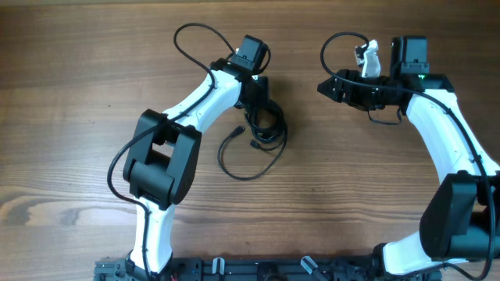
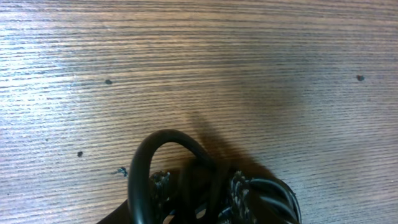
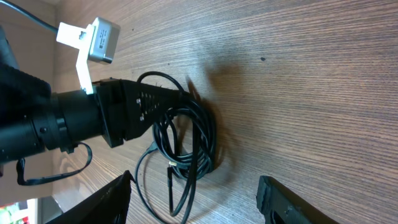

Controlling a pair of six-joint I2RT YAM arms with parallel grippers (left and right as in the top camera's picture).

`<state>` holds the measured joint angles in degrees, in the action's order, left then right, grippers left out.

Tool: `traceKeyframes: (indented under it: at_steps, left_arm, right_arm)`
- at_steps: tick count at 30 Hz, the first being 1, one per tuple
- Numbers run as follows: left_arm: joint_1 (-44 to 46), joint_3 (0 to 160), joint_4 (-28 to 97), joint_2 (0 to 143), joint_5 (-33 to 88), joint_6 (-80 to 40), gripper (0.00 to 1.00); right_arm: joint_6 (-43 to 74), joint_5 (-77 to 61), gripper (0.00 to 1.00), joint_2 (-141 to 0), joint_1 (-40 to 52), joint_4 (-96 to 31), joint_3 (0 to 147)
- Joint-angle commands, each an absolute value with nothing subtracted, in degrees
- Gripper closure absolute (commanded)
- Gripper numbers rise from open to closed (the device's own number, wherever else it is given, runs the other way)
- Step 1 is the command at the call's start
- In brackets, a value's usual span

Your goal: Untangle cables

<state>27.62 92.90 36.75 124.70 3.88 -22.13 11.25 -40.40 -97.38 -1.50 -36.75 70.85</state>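
Because the thin black floppy cables (image 1: 262, 134) look soft and light, I think they will bend, slide and pull along together if you tug just one strand. They should not break easily, but a hard yank would likely make the knot tighter. They lie in a small looped pile on the brown wooden table (image 1: 78, 156), right under the tip of the left gripper (image 1: 256, 105), with one big loose loop spreading out just past that gripper toward the robot's base. A good place to take hold, I think, is a single loose strand at the edge of the pile, or near a small plug end (image 1: 237, 131) just beside the left gripper, not the thick middle where the strands cross. Your left arm reaches forward with its elbow bent and its gripper tipped down into the pile. The tip is touching the cables, but you cannot tell from these pictures how wide its jaws are or whether they have a strand pinched. Your right arm is bent in from the other side. The right gripper (image 1: 328, 86) is well apart from the left gripper and pointing toward it. Its jaws stand wide and hold nothing.
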Motion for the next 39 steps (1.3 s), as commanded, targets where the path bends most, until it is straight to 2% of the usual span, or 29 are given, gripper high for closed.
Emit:
traceKeyframes:
  at_steps: [1, 4, 6, 11, 16, 20, 31, 35, 39]
  left_arm:
    - [29.8, 92.8, 37.7, 126.7, 2.4, -21.8, 0.68]
    - [30.2, 92.8, 38.4, 126.7, -0.4, -21.8, 0.8]
    - [29.6, 92.8, 38.6, 126.7, -0.3, -22.9, 0.96]
    - [27.9, 94.2, 40.8, 124.7, 7.6, -22.6, 0.96]
    - [24.7, 95.5, 41.4, 116.7, 34.4, -16.3, 0.96]
    - [22.5, 95.5, 42.0, 112.2, 46.4, -15.1, 0.96]
    - [21.6, 95.5, 45.3, 110.7, 45.8, -13.7, 0.96]
    - [21.6, 95.5, 46.1, 110.7, 46.0, -13.7, 0.96]
    - [21.6, 95.5, 46.3, 110.7, 48.5, -13.7, 0.96]
  right_arm:
    - [10.3, -39.8, 0.33, -97.7, -1.5, -36.8, 70.9]
    - [10.3, -39.9, 0.33, -97.7, -1.5, -36.8, 70.9]
    - [10.3, -39.9, 0.33, -97.7, -1.5, -36.8, 70.9]
    - [8.1, -42.0, 0.33, -97.7, -1.5, -36.3, 70.9]
    - [-0.6, -52.2, 0.33, -97.7, -1.5, -33.3, 70.9]
    - [-6.1, -56.1, 0.33, -97.7, -1.5, -32.3, 70.9]
    - [-12.0, -67.9, 0.39, -97.6, -1.5, -32.8, 71.0]
    - [-12.8, -66.0, 0.39, -97.7, -0.2, -33.4, 71.0]
    - [-12.1, -56.5, 0.39, -97.7, 4.6, -33.6, 71.0]
